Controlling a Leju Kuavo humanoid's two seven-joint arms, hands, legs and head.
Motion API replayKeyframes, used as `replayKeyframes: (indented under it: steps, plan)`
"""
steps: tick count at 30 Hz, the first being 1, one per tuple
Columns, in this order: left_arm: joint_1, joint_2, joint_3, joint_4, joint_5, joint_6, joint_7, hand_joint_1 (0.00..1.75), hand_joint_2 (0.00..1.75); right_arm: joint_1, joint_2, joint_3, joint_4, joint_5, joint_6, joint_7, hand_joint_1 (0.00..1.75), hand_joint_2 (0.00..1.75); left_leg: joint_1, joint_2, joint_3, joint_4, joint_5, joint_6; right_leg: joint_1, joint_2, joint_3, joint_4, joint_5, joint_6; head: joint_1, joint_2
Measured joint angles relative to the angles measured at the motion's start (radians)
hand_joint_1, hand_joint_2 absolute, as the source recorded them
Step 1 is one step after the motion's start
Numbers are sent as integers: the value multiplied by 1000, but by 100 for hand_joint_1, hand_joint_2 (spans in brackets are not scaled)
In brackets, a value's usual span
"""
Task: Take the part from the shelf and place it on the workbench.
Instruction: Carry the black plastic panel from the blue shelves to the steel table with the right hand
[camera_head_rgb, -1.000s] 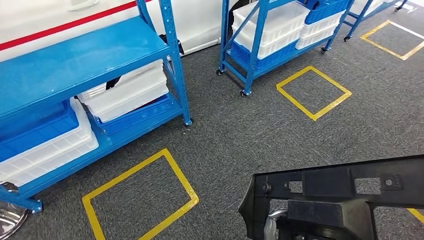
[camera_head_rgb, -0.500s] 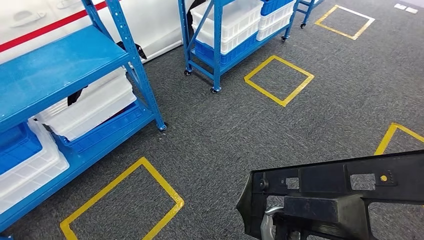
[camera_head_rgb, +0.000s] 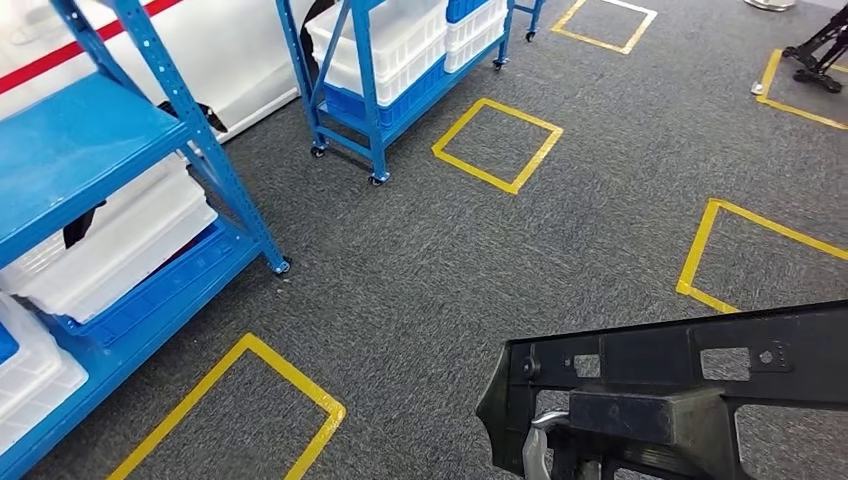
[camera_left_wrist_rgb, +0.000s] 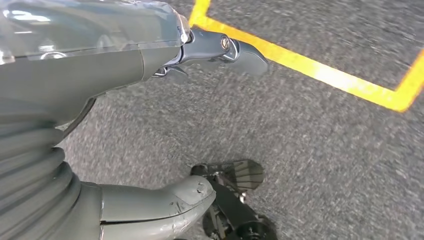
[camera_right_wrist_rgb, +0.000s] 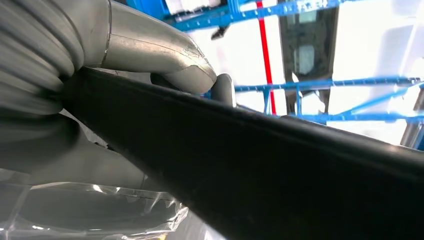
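gripping the long black part (camera_head_rgb: 690, 385) low in the head view, the right hand (camera_right_wrist_rgb: 150, 60) is clamping its thumb over the part's edge. the left hand (camera_left_wrist_rgb: 165, 125) is hanging over grey carpet (camera_head_rgb: 450, 270), fingers apart and holding nothing. two blue shelves (camera_head_rgb: 90, 150) are standing beyond, with five yellow taped squares (camera_head_rgb: 497, 145) marking open floor between and past them.

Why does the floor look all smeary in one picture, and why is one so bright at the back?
Left wrist view: the grey carpet is streaked with motion blur. Right wrist view: the white background is washed out with glare, and the close black part looks soft. Head view is sharp.
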Motion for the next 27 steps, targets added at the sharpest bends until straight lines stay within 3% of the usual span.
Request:
replayKeyframes:
  steps: [2,4,6,8,9,10,11,13,15,17,18,20,22,24,25,27]
  plan:
    - [-3,-1,0,0,-2,9,-17,0,175,9,0,-1,-8,0,-3,0,175,175,0,14,3,1,-4,-10,3,20,-4,0,1,-14,-4,0]
    - [-5,-2,0,0,-1,14,-30,0,175,20,0,-1,-22,0,-4,-1,175,175,4,-16,-5,27,-30,-20,1,40,-5,-4,5,-26,-6,0]
    - [-2,-3,0,0,-1,18,-39,0,175,25,0,-2,-33,-1,-5,-1,175,175,8,-73,-46,126,-91,-25,0,61,-6,-7,9,-37,-11,0]
    - [4,-4,0,0,-3,22,-50,0,175,33,0,-3,-44,-1,-5,0,175,175,9,-95,-108,258,-145,-24,3,87,-7,-7,10,-42,-13,0]
    - [6,-4,0,0,-6,23,-57,0,175,43,0,-5,-53,-2,-1,0,175,175,8,-98,-126,291,-147,-22,6,101,-6,-6,10,-42,-13,0]
    - [6,-4,0,0,-9,24,-64,0,175,53,0,-8,-64,-2,5,0,175,175,8,-100,-128,287,-129,-19,8,116,-5,-6,10,-43,-13,0]
    - [7,-4,0,0,-13,24,-71,0,175,65,1,-12,-77,-3,15,0,175,175,7,-106,-111,244,-94,-14,10,130,-3,-5,10,-43,-13,0]
    - [7,-4,0,0,-21,26,-83,0,175,83,5,-24,-106,-4,35,-1,175,175,6,-146,-58,109,-21,-1,13,157,0,-4,10,-41,-13,0]
    - [7,-4,0,-1,-26,27,-93,0,175,95,11,-40,-132,-5,54,-1,175,175,4,-183,-28,27,1,8,10,182,-7,-3,13,-33,-13,0]
    - [5,-4,0,-1,-35,27,-101,0,175,109,16,-56,-157,-4,68,-1,175,175,0,-176,-22,11,0,14,5,207,-18,-5,20,-18,-13,0]
    - [3,-4,0,-1,-39,27,-103,0,175,116,18,-64,-168,-2,72,-1,175,175,1,-163,-19,5,6,18,4,206,-21,-2,20,-12,-12,0]
    - [1,-5,0,-1,-44,28,-106,0,175,125,20,-78,-186,2,75,-1,175,175,5,-136,-12,-12,16,28,9,161,-43,43,-11,-4,-8,0]
    - [5,-6,0,-2,-47,30,-106,0,175,127,21,-88,-196,4,77,-1,175,175,4,-105,-10,-18,18,34,9,100,-99,160,-79,2,-4,0]
    - [7,-6,1,-2,-51,31,-106,0,175,129,21,-96,-199,4,78,-1,175,175,2,-73,-9,-17,14,34,2,80,-146,259,-115,10,-3,0]
    - [6,-6,1,-2,-53,32,-106,0,175,132,21,-99,-199,6,78,-1,175,175,3,-59,-9,-16,12,32,-2,75,-146,262,-105,13,-3,0]
    - [3,-6,1,-2,-57,32,-103,0,175,136,21,-103,-203,12,78,-1,175,175,3,-35,-4,-13,5,27,-7,56,-87,160,-45,17,-3,0]
